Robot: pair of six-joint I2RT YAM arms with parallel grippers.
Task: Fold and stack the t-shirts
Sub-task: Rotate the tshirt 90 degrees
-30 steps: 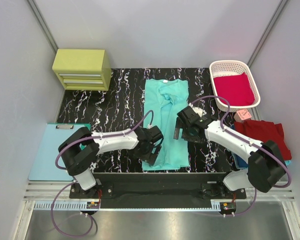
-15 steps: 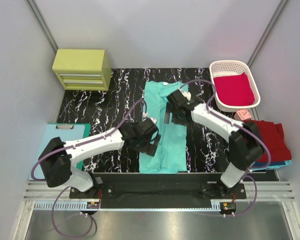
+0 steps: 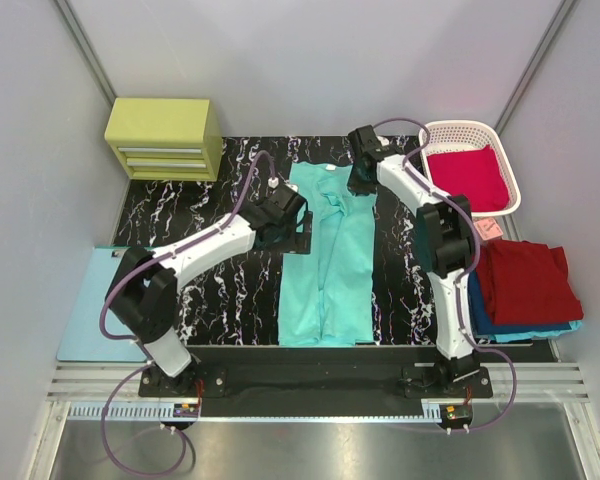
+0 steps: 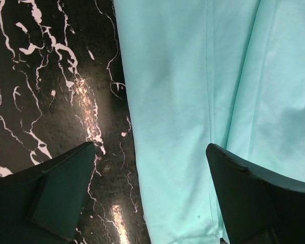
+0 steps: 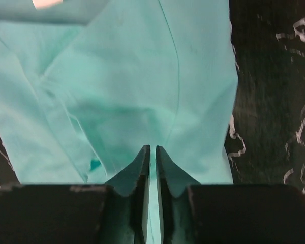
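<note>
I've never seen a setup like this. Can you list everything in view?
mint-teal t-shirt: one, mint-teal, laid lengthwise mid-table
crimson t-shirt: one, crimson, in the basket
dark red t-shirt: one, dark red, top of the right-edge pile
blue t-shirt: at least one, blue, under the dark red one
basket: one, white, far right
drawer box: one, yellow-green, far left
clipboard: one, pale blue, near left
small pink item: one, beside the basket; too small to identify
table: one, black with white marbling
left gripper: black, open over the mint-teal shirt's left edge
right gripper: black, closed, empty, just above that shirt's far end
</note>
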